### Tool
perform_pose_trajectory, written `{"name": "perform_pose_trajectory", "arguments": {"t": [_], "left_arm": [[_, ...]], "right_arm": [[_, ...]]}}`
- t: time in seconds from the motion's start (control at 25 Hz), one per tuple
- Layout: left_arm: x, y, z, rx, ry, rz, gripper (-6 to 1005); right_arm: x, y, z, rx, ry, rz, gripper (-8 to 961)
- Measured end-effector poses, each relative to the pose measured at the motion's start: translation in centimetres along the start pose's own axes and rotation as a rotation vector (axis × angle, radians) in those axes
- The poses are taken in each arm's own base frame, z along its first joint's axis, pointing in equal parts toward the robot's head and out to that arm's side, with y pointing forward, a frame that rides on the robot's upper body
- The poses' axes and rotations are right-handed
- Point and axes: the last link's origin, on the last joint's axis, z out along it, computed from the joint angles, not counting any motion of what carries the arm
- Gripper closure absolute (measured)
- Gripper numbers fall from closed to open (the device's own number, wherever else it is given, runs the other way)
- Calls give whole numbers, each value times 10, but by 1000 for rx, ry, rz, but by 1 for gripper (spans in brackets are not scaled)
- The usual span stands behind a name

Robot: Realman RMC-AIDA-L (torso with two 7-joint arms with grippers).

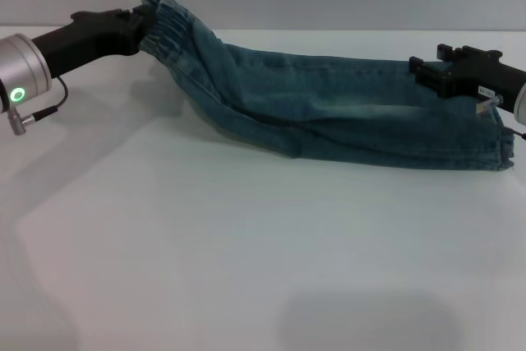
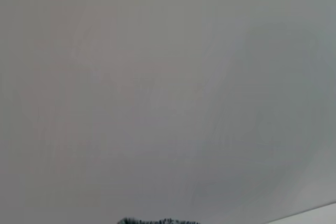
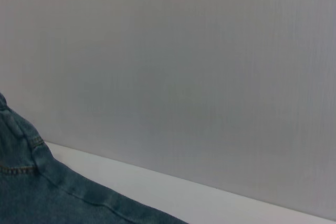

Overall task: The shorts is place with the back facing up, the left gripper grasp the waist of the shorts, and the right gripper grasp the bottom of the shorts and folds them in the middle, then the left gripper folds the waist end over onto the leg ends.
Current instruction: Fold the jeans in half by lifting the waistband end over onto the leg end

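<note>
**Legible Markings: None Found**

No text, brand, number or sign can be read in any view. The right gripper carries a small pale tag near its wrist, too small to make out. The left gripper has a lit green ring on its wrist, with no characters. The shorts show no readable label.
</note>
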Motion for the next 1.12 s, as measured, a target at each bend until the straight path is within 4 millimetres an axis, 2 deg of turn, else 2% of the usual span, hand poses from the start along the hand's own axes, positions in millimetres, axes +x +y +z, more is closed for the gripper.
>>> {"name": "perform_pose_trajectory", "arguments": {"t": [0.36,0.64,0.72,0.76,1.12], "left_arm": [[-3,0,-3,-7,-5,-10,974],[-2,4,-3,-34,3,-16,974],[1,7,-3,-55,10,-18,974],[12,15,2,-109,30,-12,974],[22,23,10,-152,43,-8,978]], "right_arm": [[2,-2,0,13,9,2,435],[0,2,10,27,45,-35,436],[-1,4,12,22,47,-38,436],[-2,5,13,18,48,-37,436],[-4,18,23,-21,54,-27,435]]}}
